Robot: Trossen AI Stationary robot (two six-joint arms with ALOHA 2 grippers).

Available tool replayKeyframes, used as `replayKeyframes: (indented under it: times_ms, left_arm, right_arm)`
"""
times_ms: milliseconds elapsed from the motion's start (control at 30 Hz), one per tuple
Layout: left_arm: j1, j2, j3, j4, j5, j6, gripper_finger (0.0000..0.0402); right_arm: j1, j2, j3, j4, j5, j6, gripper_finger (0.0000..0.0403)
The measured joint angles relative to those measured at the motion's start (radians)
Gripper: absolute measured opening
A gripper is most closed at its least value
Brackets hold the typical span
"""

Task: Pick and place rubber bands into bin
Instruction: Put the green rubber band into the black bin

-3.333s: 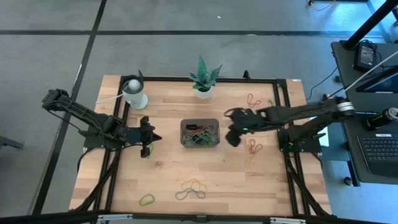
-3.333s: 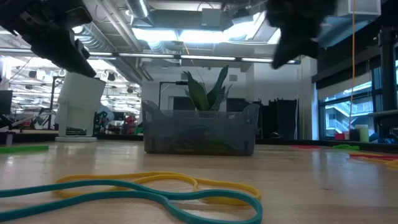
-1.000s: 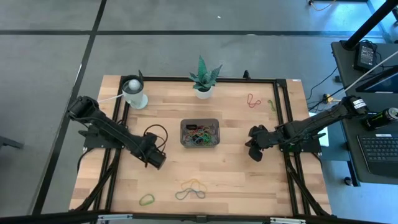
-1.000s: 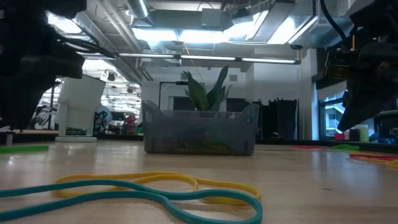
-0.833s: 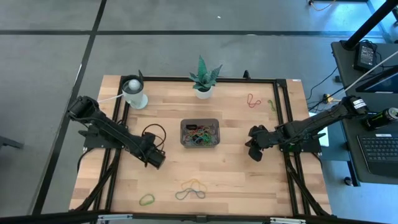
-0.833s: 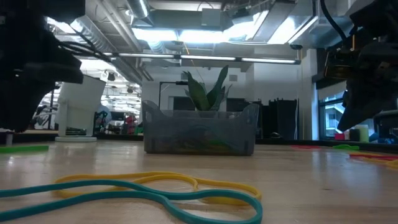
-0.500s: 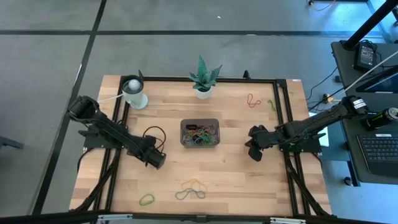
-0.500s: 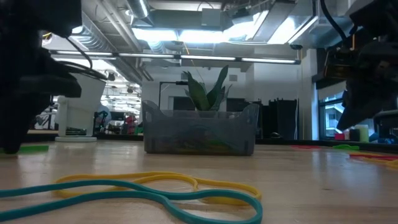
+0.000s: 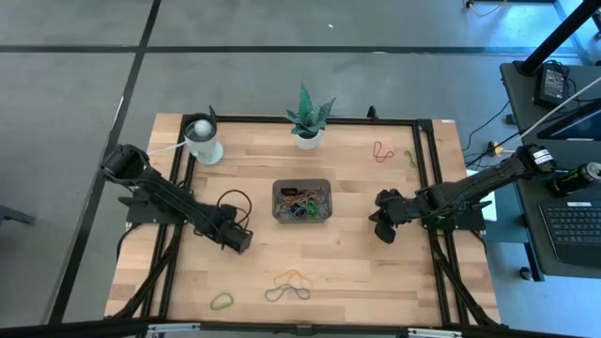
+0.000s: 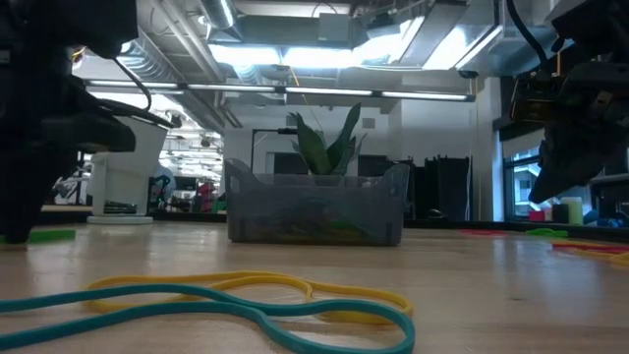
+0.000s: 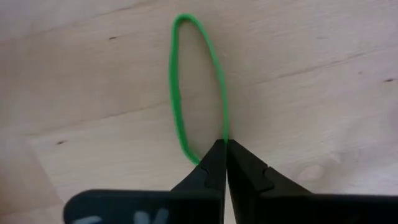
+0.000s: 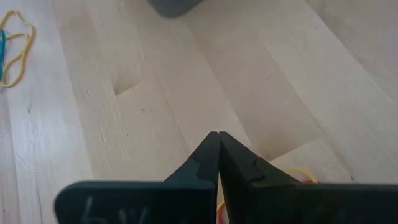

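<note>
Rubber bands (image 9: 302,203) half-filled the bin (image 9: 278,214), others lay scattered on the desk (image 9: 357,272), and the left tool (image 11: 224,147) had pinched a green band (image 11: 177,93).

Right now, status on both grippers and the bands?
Left gripper shut on green rubber band, down at the table. Right gripper shut, apparently empty, right of bin. Path to bin looks clear.
</note>
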Motion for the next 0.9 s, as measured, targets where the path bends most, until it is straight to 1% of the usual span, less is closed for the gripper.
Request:
replayKeyframes:
  times_ms: [133, 233, 400, 500, 600, 733, 900]
  left_arm:
    - [-0.005, -0.031, 0.065, -0.028, -0.008, 0.005, 0.0002]
    - [-0.003, -0.053, 0.120, -0.092, -0.023, 0.065, 0.0002]
    - [-0.001, -0.101, 0.236, -0.190, -0.036, 0.239, 0.0002]
    - [0.010, -0.113, 0.317, -0.245, -0.061, 0.326, 0.0002]
    - [0.030, -0.113, 0.382, -0.308, -0.085, 0.456, 0.0002]
    - [0.079, -0.113, 0.450, -0.350, -0.151, 0.635, 0.0002]
    - [0.181, -0.113, 0.517, -0.345, -0.224, 0.855, 0.0002]
  right_arm:
    - [0.000, 0.000, 0.000, -0.001, 0.000, 0.000, 0.0012]
    - [0.000, 0.000, 0.000, -0.001, 0.000, -0.002, 0.0012]
    - [0.000, 0.000, 0.000, -0.001, 0.001, -0.003, 0.0012]
    - [0.000, 0.000, 0.000, -0.001, 0.001, -0.004, 0.0012]
    - [0.000, 0.000, 0.000, -0.001, 0.001, -0.008, 0.0012]
    - [0.000, 0.000, 0.000, -0.001, 0.001, -0.007, 0.0012]
    - [0.000, 0.000, 0.000, -0.001, 0.001, 0.000, 0.0012]
